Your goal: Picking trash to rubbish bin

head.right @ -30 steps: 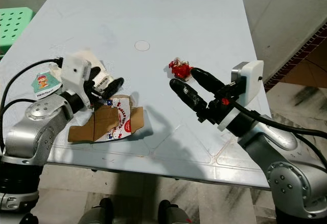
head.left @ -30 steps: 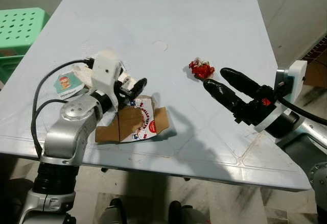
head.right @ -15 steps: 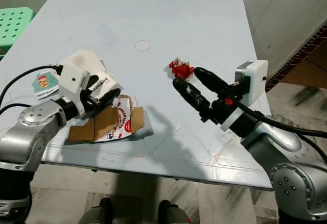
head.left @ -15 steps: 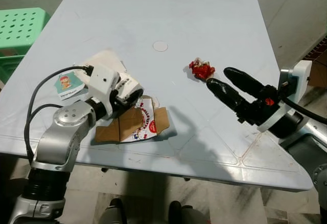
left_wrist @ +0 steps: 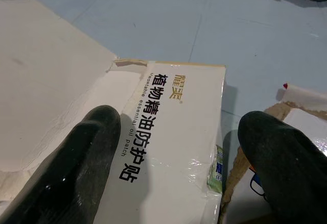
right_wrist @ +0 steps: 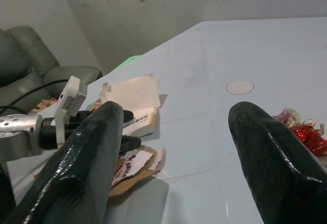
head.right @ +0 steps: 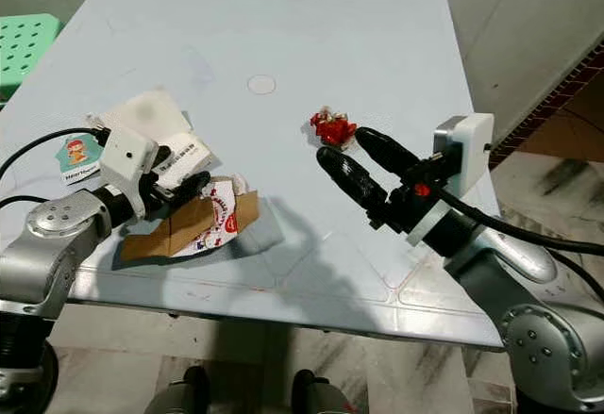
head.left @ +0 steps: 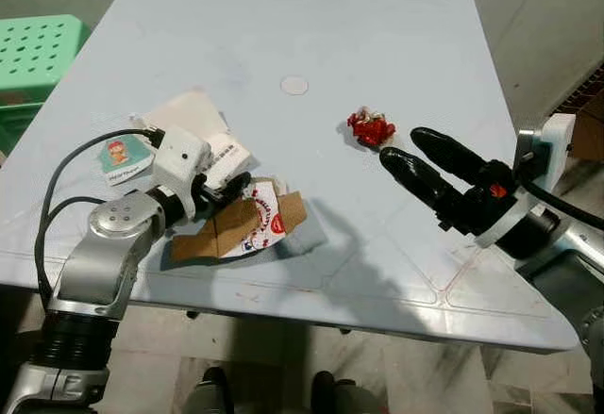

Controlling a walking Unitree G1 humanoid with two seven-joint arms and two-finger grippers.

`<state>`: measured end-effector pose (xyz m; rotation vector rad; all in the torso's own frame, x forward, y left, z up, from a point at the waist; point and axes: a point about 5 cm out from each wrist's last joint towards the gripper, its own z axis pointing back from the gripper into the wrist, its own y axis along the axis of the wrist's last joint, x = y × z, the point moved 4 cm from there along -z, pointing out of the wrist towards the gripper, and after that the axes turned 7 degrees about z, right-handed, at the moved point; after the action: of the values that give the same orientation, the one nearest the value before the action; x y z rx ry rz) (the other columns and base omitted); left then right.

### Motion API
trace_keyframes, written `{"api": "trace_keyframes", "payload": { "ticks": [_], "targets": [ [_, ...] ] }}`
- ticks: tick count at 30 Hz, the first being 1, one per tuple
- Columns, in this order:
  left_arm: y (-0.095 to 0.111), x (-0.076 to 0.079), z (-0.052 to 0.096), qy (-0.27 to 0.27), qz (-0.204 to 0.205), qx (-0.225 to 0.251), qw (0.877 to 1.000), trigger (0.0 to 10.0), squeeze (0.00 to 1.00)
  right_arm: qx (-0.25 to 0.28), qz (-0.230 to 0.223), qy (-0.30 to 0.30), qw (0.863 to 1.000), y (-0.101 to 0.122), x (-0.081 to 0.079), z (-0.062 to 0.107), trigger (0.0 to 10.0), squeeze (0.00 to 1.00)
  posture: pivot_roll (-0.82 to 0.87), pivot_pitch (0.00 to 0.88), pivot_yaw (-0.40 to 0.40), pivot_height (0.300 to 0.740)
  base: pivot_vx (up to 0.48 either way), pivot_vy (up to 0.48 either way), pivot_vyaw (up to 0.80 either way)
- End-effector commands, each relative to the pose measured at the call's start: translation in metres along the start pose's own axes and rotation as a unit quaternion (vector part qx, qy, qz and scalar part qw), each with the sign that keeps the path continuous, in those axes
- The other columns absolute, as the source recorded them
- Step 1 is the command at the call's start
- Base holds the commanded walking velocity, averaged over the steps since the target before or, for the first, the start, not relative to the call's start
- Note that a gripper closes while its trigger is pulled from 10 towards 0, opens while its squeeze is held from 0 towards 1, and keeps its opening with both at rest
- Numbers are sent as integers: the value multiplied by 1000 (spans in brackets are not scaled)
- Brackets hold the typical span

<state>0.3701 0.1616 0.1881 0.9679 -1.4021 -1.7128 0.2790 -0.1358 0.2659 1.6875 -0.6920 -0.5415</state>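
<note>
A flattened brown cardboard wrapper [head.left: 236, 232] with red and white print lies near the table's front left, its right edge raised off the surface. Just behind it sits a white box [left_wrist: 168, 127] with black Chinese lettering, beside a torn white card [head.left: 184, 112]. My left gripper [head.left: 229, 190] is low over the box and the wrapper's back edge, fingers open with the box showing between them. A crumpled red wrapper [head.left: 371, 128] lies right of centre. My right gripper [head.left: 404, 147] hovers open just in front of it, its fingertips close to it but apart.
The pale blue table [head.left: 311, 18] carries a small white disc [head.left: 294, 85] and a sticker card [head.left: 122, 155] at the left edge. A green perforated stool [head.left: 33, 51] stands left of the table. A grey sofa [right_wrist: 28, 55] is across the room.
My left gripper has dropped and drawn back toward the near left, now lying low by the white box. The cardboard wrapper has shifted and tipped up. The right gripper has barely moved.
</note>
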Motion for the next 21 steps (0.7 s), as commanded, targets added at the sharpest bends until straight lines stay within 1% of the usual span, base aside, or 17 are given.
{"api": "trace_keyframes", "payload": {
  "ticks": [1, 5, 9, 10, 11, 14, 17, 18, 20, 21],
  "targets": [
    [-18, -5, 2, 13, -1, -38, 999, 10000, 0, -1, 6, 6, 1000, 3, -4, 4, 10000, 0, -73, 323, -78, 740, 0, 0, 0],
    [-17, -5, -1, 9, -3, -35, 999, 10000, 0, -7, -1, 20, 1000, 1, -11, 4, 10000, 0, -75, 326, -77, 740, 0, 0, 0],
    [-18, -5, -3, 7, 1, -37, 999, 10000, 0, -12, -4, 24, 1000, -1, -13, 5, 10000, 0, -79, 328, -75, 740, 0, 0, 0],
    [-18, -5, -3, 7, 4, -37, 999, 10000, 0, -12, -6, 25, 1000, -1, -13, 6, 10000, 0, -79, 329, -75, 740, 0, 0, 0],
    [-18, -6, -4, 9, 17, -33, 999, 10000, 0, -14, -9, 29, 999, -1, -15, 7, 10000, 0, -80, 331, -75, 740, 0, 0, 0],
    [-18, -6, -4, 7, 23, -33, 999, 10000, 0, -20, -9, 37, 999, -2, -18, 8, 10000, 0, -83, 332, -74, 740, 0, 0, 0],
    [-18, -5, -5, 4, 22, -33, 999, 10000, 0, -30, -14, 57, 998, -5, -24, 11, 10000, 0, -82, 333, -75, 740, 0, 0, 0],
    [-18, -4, -5, 2, 27, -30, 999, 10000, 0, -43, -14, 82, 996, -9, -33, 13, 10000, 0, -82, 333, -75, 740, 0, 0, 0],
    [-18, -4, -5, 4, 19, -32, 999, 10000, 0, -52, -13, 91, 994, -12, -36, 14, 10000, 0, -82, 333, -75, 740, 0, 0, 0],
    [-18, -4, -6, 3, 22, -31, 999, 10000, 0, -54, -12, 90, 994, -13, -37, 14, 10000, 0, -83, 337, -77, 740, 0, 0, 0]
  ]
}}
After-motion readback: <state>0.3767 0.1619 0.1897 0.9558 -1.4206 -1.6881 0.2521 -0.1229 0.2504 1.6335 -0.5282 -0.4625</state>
